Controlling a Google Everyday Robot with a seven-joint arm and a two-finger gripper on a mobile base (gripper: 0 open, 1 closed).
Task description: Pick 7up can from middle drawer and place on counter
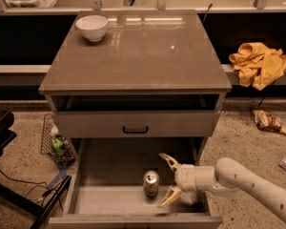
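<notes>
The 7up can [151,183] stands upright on the grey floor of the pulled-out middle drawer [109,166], near its front centre. My gripper [165,180] is inside the drawer, just right of the can, with its two pale fingers spread open and pointing left toward it. One fingertip [162,155] is behind the can and the other [161,204] is in front. The fingers are not touching the can. The counter [138,51] is the glossy grey-brown top of the cabinet, above the drawers.
A white bowl [92,27] sits on the counter's back left corner. A closed drawer front with a black handle [135,129] overhangs the open drawer. A yellow cloth [258,63] lies on a ledge at right. A wire basket [55,142] stands on the floor at left.
</notes>
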